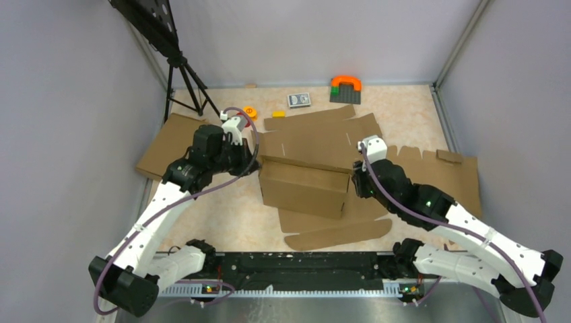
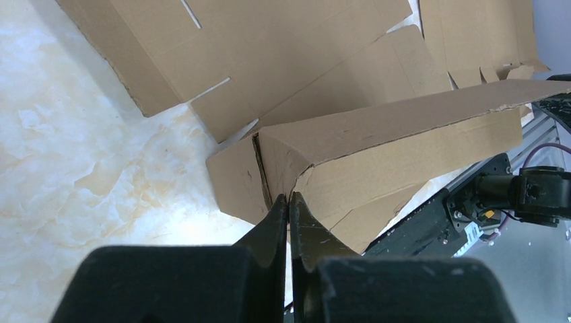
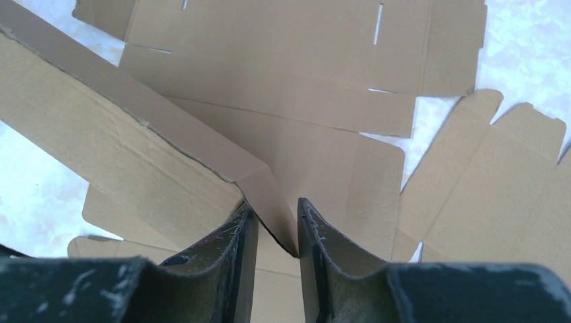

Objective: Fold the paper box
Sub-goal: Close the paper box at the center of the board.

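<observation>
The paper box (image 1: 316, 138) is held partly folded over the middle of the table, above flat brown die-cut sheets. Its near wall (image 1: 303, 188) is folded up, and a long flap (image 1: 337, 233) lies flat in front. My left gripper (image 1: 252, 165) is shut on the wall's left corner; in the left wrist view (image 2: 289, 198) the fingertips pinch the cardboard edge (image 2: 350, 161). My right gripper (image 1: 355, 179) is at the wall's right end. In the right wrist view (image 3: 277, 212) its jaws stand narrowly apart, around a folded end tab (image 3: 269, 192).
A plain cardboard slab (image 1: 168, 145) lies at the left, and another flapped cardboard sheet (image 1: 451, 176) at the right under my right arm. A tripod (image 1: 185, 74) stands at the back left. A card deck (image 1: 299, 99), an orange-and-green block (image 1: 345, 87) and small orange pieces (image 1: 250, 112) lie at the back.
</observation>
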You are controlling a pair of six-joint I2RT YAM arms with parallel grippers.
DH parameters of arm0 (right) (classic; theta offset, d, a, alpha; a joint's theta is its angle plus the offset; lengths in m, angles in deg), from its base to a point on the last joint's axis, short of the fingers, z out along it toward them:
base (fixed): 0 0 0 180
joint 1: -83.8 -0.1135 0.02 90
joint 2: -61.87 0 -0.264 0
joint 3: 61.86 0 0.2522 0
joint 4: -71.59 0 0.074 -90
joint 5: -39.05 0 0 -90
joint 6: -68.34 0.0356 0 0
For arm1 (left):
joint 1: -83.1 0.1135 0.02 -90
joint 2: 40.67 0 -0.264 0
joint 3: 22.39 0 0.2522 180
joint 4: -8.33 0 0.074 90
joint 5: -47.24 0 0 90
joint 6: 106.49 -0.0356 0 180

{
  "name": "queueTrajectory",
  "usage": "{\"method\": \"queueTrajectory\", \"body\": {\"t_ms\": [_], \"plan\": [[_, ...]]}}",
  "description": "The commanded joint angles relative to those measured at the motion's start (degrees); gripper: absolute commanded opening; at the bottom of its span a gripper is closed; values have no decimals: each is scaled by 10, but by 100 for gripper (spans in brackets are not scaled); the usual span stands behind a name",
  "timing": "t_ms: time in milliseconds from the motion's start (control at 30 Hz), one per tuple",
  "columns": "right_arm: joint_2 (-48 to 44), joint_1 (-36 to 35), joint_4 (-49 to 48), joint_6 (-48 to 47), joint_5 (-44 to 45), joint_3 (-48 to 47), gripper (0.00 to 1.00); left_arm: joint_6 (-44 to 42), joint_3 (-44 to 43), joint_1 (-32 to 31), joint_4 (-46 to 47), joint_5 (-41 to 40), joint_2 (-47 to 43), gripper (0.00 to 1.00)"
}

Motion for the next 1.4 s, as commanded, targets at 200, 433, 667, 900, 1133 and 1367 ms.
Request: {"method": "queueTrajectory", "body": {"t_ms": [200,433,667,900,1133,1367], "plan": [[23,4,-11,7,-38,-44,10,-1,-46,-1,0,9,12,0],[77,3,48,63,-46,-108,5,-1,-57,-1,-11,9,26,0],[86,3,61,103,-36,-113,5,0,-57,-2,-15,10,31,0],[91,4,88,160,12,-124,8,-18,-67,-1,-27,-4,29,0],[120,4,113,215,59,-140,7,-31,-78,-1,-40,-2,43,0],[120,4,101,243,75,-127,5,-16,-69,-2,-36,20,40,0]]}}
